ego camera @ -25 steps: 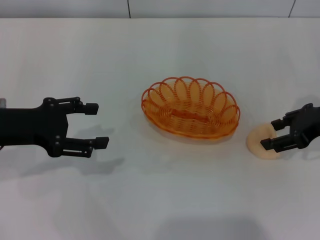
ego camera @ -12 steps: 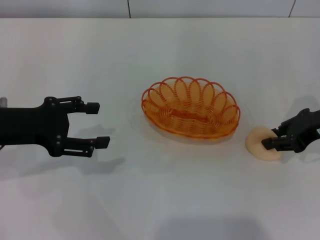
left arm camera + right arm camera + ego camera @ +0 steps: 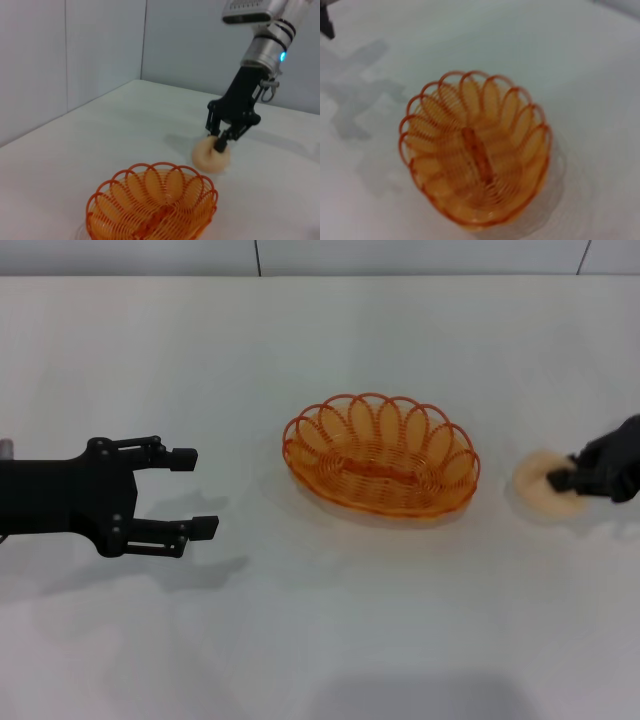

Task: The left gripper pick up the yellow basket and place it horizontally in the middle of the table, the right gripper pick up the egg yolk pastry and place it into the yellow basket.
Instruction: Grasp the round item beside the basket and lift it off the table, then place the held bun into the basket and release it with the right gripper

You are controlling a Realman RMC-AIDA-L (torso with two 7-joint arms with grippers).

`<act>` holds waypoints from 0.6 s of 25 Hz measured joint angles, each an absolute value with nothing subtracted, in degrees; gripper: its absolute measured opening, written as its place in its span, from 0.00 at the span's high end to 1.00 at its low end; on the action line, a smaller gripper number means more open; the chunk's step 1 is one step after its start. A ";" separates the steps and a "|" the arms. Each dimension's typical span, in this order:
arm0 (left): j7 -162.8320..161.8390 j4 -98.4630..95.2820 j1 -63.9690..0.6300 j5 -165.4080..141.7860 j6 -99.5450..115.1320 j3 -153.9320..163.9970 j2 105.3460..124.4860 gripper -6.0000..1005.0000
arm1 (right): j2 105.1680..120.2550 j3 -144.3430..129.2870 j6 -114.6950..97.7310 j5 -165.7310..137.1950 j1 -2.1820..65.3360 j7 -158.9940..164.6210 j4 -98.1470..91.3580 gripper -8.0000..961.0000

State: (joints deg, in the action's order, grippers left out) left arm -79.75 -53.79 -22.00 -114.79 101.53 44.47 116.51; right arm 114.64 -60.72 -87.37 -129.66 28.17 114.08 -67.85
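The yellow basket (image 3: 380, 455), an oval of orange looped wire, lies lengthwise across the middle of the white table (image 3: 320, 640); it also fills the right wrist view (image 3: 475, 150). To its right the round cream egg yolk pastry (image 3: 538, 487) is pinched by my right gripper (image 3: 558, 481), which is shut on it. The left wrist view shows that gripper (image 3: 218, 142) clamping the pastry (image 3: 210, 157) just beyond the basket (image 3: 152, 205). My left gripper (image 3: 195, 491) hovers open left of the basket, well apart from it, with nothing between its fingers.
The tabletop is bare around the basket. A pale wall (image 3: 320, 255) runs along the table's far edge. The left wrist view shows grey wall panels (image 3: 75, 60) behind the table corner.
My right gripper closed on the pastry and moved it upward in the head view, slightly to the right. The left arm and the basket have stayed put.
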 joint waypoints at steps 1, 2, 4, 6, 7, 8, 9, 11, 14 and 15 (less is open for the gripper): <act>-79.66 -53.79 -21.97 -114.79 101.50 44.47 116.54 0.15 | 114.57 -59.89 -87.67 -129.65 28.17 113.75 -68.44 0.80; -79.63 -53.79 -21.95 -114.79 101.49 44.47 116.55 0.15 | 114.47 -58.92 -88.06 -129.63 28.19 113.41 -69.01 0.81; -79.62 -53.79 -21.98 -114.79 101.44 44.47 116.55 0.15 | 114.22 -56.57 -89.21 -129.51 28.42 112.77 -70.49 0.82; -79.62 -53.79 -22.00 -114.79 101.41 44.47 116.55 0.15 | 114.18 -54.97 -90.29 -128.36 28.77 112.18 -71.91 0.83; -79.62 -53.79 -22.00 -114.79 101.42 44.47 116.55 0.15 | 114.18 -54.97 -90.29 -128.36 28.77 112.18 -71.91 0.84; -79.62 -53.79 -22.00 -114.79 101.42 44.47 116.55 0.15 | 114.30 -54.40 -91.11 -125.51 28.99 111.11 -73.45 0.84; -79.62 -53.79 -22.00 -114.79 101.41 44.47 116.55 0.15 | 114.49 -54.35 -91.09 -124.18 29.00 110.69 -73.97 0.85; -79.62 -53.79 -21.99 -114.79 101.42 44.47 116.57 0.15 | 114.93 -54.43 -90.42 -121.49 28.97 109.98 -74.67 0.86; -79.62 -53.79 -22.05 -114.79 101.42 44.47 116.61 0.15 | 115.33 -55.92 -87.90 -116.88 28.66 108.60 -74.80 0.88; -79.57 -53.79 -22.14 -114.79 101.42 44.47 116.62 0.15 | 115.37 -57.36 -86.50 -114.92 28.55 107.87 -74.24 0.89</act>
